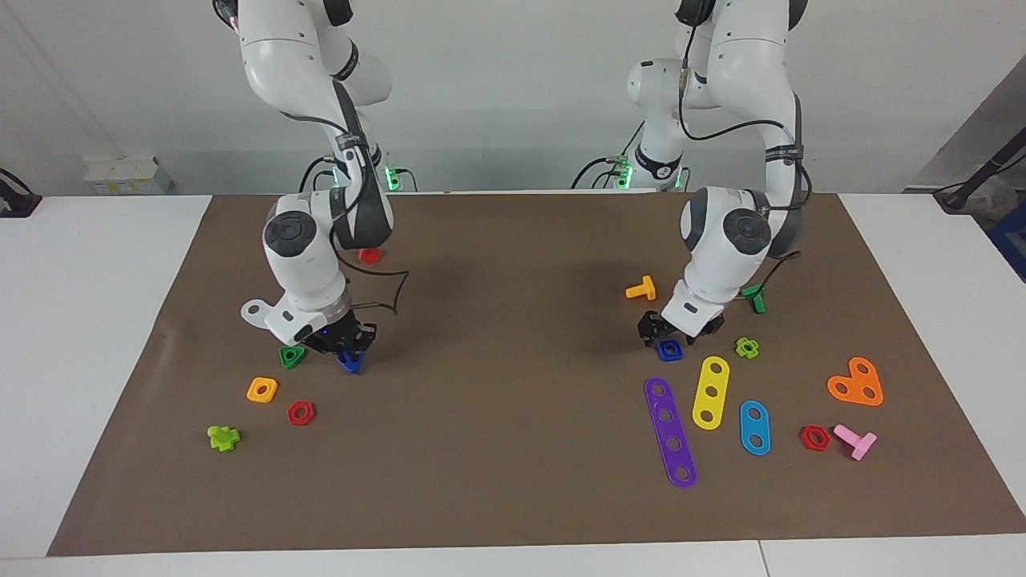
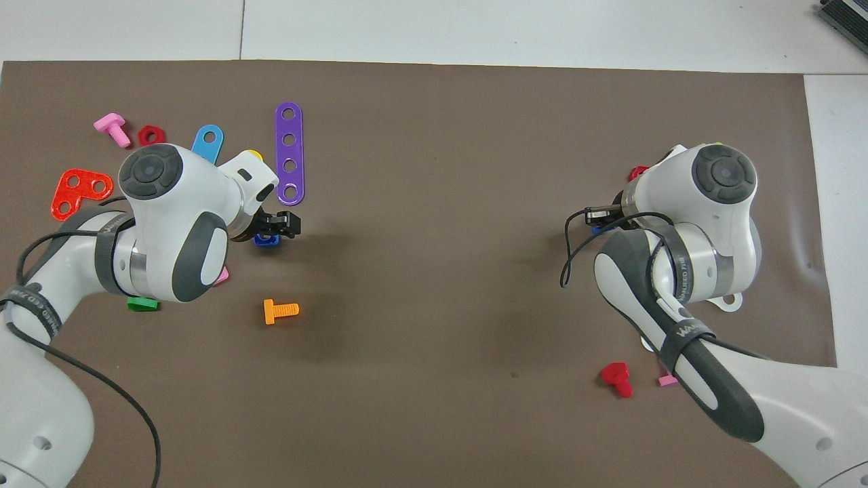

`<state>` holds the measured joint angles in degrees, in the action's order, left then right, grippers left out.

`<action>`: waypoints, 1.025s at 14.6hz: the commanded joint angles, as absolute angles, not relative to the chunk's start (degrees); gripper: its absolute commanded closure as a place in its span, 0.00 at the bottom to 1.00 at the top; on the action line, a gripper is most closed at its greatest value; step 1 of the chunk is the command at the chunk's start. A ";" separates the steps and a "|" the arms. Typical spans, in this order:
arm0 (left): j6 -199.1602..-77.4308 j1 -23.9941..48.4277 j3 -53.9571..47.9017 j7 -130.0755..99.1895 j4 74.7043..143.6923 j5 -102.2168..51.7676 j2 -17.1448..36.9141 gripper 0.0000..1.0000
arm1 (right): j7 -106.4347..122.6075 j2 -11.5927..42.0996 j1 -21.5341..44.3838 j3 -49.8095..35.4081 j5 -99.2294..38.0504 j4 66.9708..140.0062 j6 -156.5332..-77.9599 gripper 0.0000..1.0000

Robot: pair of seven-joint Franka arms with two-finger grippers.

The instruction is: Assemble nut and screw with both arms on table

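Facing view. Standing at the top of the scene, two white arms reached down onto a brown mat (image 1: 513, 481) spread across the white table (image 1: 96, 320). The right gripper (image 1: 348, 353) was pressed together on the screw (image 1: 350, 363), a small blue piece with a flat, roughly triangular head, at the right arm's end of the mat. It could not be told whether the screw rested on the mat or was just clear of it. A green triangular piece (image 1: 292, 356) lay just beside it. The left gripper (image 1: 670, 335) hung low at the nut (image 1: 669, 349), a small blue square with a round centre hole lying flat on the mat at the left arm's end. Its fingers stood apart about the nut, and contact could not be told. A purple strip (image 1: 670, 433) and a yellow strip (image 1: 710, 392) lay near the nut, farther from the robots. A pale wall rose past the table's edge at the robots' end.

Overhead view. The left gripper (image 2: 278, 224) covered most of the nut (image 2: 266, 239), of which only a blue edge showed. The right gripper (image 2: 600, 218) was largely hidden by its own wrist, with a sliver of the blue screw (image 2: 597, 230) beneath. An orange bolt (image 2: 280, 311) lay nearer to the robots than the nut.
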<state>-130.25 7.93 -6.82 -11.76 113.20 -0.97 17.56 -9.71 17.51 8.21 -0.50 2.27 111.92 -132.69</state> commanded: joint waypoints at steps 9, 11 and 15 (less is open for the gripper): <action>-135.88 7.82 -6.06 -12.66 115.14 3.08 19.34 0.31 | -42.08 21.70 26.09 -0.88 3.25 105.13 -135.79 1.00; -135.70 7.82 -5.98 -12.48 115.14 3.16 19.34 0.47 | -44.64 24.16 29.16 -0.70 3.43 102.06 -135.62 1.00; -134.74 8.35 -5.98 -12.57 114.87 4.39 19.34 0.81 | -52.37 28.82 32.95 -0.79 6.58 97.12 -135.09 1.00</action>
